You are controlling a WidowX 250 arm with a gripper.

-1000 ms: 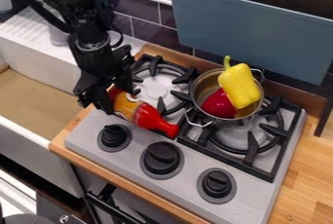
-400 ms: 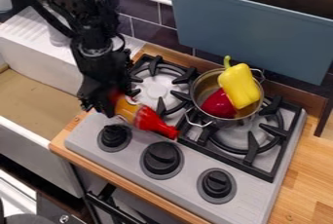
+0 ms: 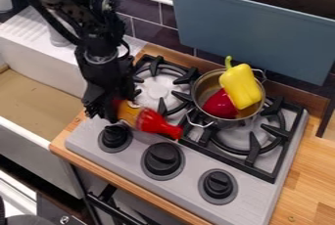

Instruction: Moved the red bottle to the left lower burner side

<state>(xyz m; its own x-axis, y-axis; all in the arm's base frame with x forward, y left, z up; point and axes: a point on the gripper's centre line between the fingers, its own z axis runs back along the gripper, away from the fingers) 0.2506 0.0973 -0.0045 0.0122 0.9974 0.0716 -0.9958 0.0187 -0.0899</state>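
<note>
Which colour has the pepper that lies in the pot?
Yellow pepper, with a green stem; it shows best in the camera view.

Pot (image 3: 200, 91) on right burner (image 3: 282, 130)

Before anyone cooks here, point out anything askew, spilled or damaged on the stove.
The red bottle is on its side at the front left of the stove, by the gripper; bottles usually stand upright. The yellow pepper sticks up out of the pot. No spill or damage shows.
</note>
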